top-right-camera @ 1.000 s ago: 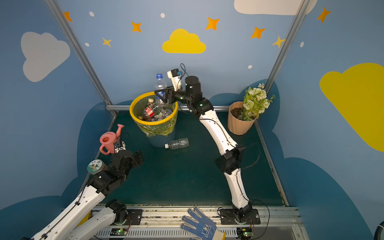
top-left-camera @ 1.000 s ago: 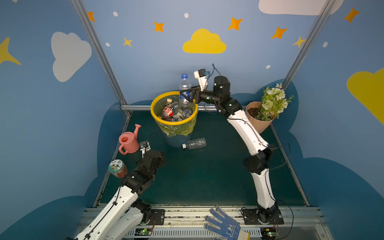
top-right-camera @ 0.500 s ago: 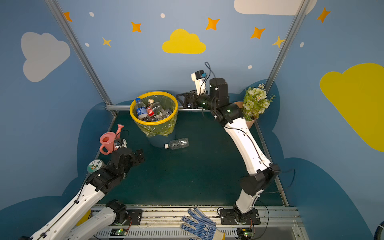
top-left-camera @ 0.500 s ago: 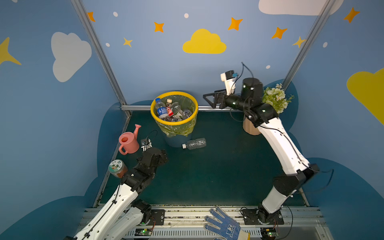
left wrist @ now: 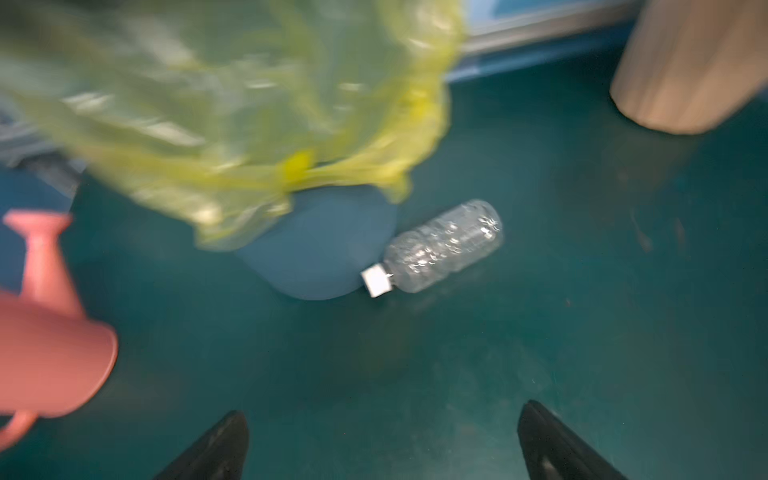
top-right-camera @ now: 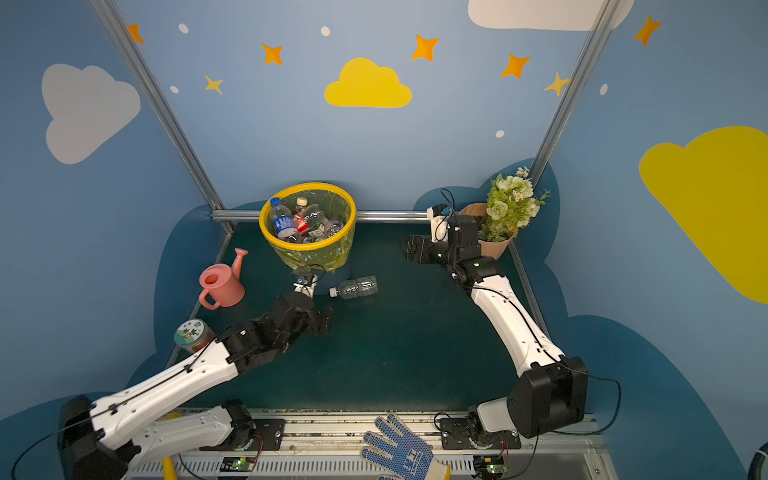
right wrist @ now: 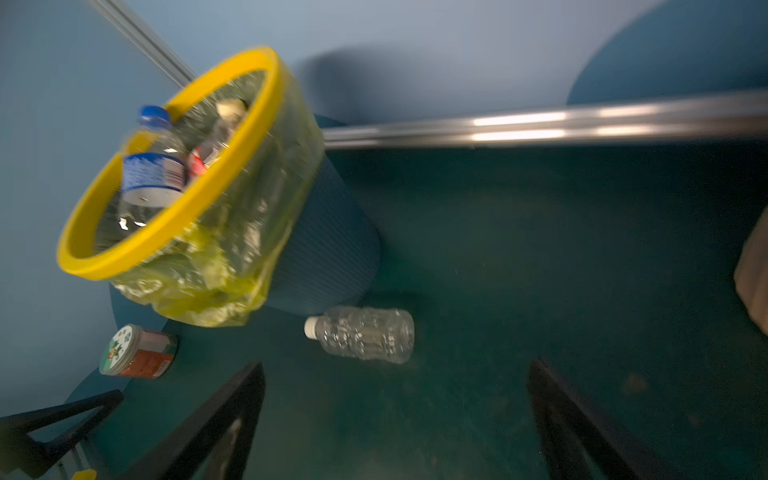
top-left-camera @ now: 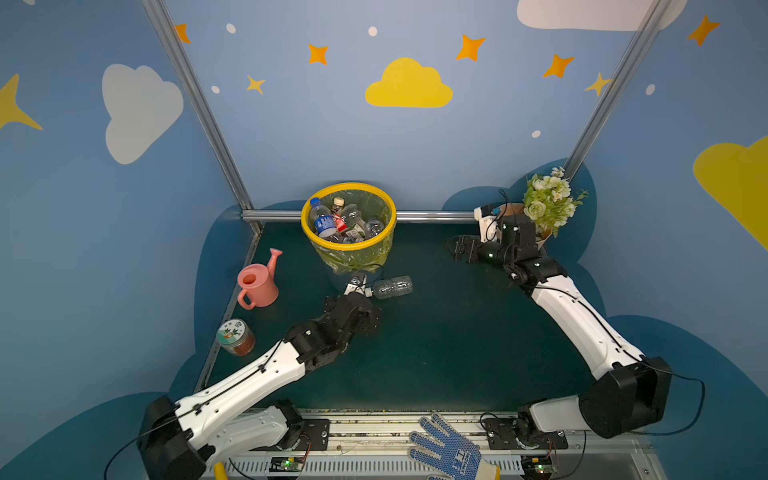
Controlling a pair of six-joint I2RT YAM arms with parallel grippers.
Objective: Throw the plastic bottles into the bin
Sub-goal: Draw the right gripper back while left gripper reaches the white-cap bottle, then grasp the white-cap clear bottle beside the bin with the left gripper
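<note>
The bin (top-left-camera: 348, 248) (top-right-camera: 307, 247), blue-grey with a yellow rim and a yellow-green liner, stands at the back of the mat. Several plastic bottles lie inside it, a blue-labelled one (top-left-camera: 322, 221) (right wrist: 153, 174) on top. One clear white-capped bottle (top-left-camera: 391, 286) (top-right-camera: 356, 286) (left wrist: 445, 245) (right wrist: 365, 334) lies on the mat against the bin's foot. My left gripper (top-left-camera: 371, 312) (left wrist: 382, 409) is open and empty, just short of that bottle's cap. My right gripper (top-left-camera: 455, 249) (right wrist: 397, 363) is open and empty, to the right of the bin and in front of the flower pot.
A pink watering can (top-left-camera: 257, 282) and a short jar (top-left-camera: 236, 337) stand by the left wall. A peach flower pot (top-right-camera: 492, 247) sits in the back right corner. A metal rail (top-left-camera: 432, 216) runs along the back. A blue knit glove (top-left-camera: 451, 451) lies on the front frame.
My right gripper let the blue-labelled bottle drop into the bin, opened wide, and swung right and down, away from the bin. My left gripper moved right toward the clear bottle.
</note>
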